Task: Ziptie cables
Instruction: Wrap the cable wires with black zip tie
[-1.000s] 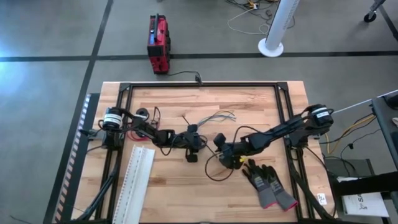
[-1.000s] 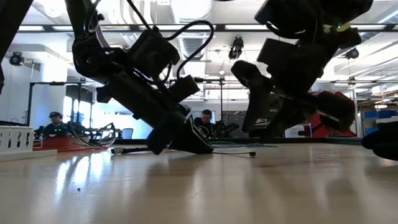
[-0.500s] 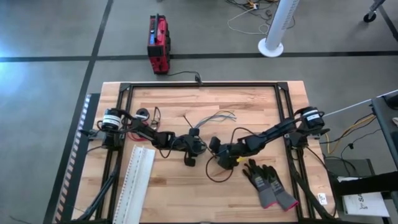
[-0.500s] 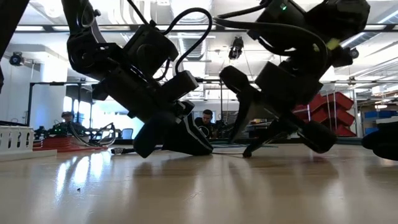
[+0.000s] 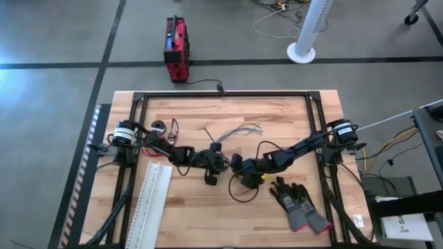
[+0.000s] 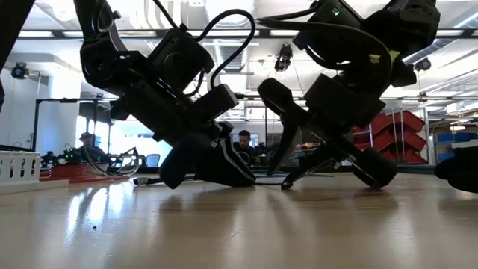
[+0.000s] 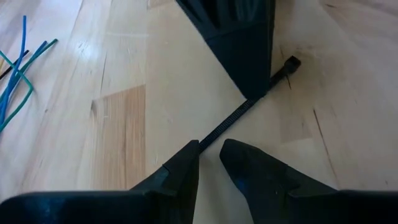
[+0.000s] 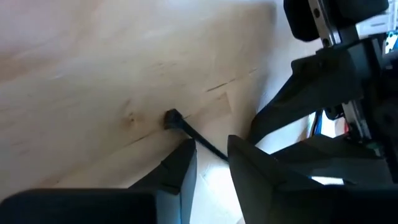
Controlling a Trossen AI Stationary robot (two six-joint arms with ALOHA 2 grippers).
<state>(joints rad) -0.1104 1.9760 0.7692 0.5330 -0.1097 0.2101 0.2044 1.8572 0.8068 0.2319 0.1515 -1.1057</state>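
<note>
Black and ribbed, a ziptie [image 7: 249, 112] lies flat on the wooden tabletop [image 5: 187, 207] near its centre, with both claws closed in on it.

1. Left claw [image 7: 208, 155]: low over the tabletop, its fingers narrowly parted, the strap of the ziptie running into the gap between the tips. Whether the tips press the strap cannot be told. In the high view this claw [image 5: 214, 169] sits just left of centre.

2. Right claw [image 8: 211, 155]: low as well, fingers narrowly parted, straddling the strap close to the ziptie's square head [image 8: 171, 118]. Contact cannot be confirmed here either. In the high view it [image 5: 235, 169] sits just beside the left claw, the two nearly tip to tip (the low view shows both tilted down toward the tabletop, facing each other).

3. Cables [image 5: 242, 130]: a loose spray of thin coloured and dark wires lies on the tabletop, farther from the near edge than the claws and apart from them. Blue and green wire ends [image 7: 18, 81] show in the left wrist view. A thin black loop [image 5: 239, 194] lies on the near side of the right claw.

4. Other items: a pair of gloves [image 5: 297, 200] lies near the right arm; a white slotted strip [image 5: 152, 200] lies beside the left arm; a red box [image 5: 176, 48] stands on the floor beyond the tabletop. People sit in the room behind (low view).
</note>
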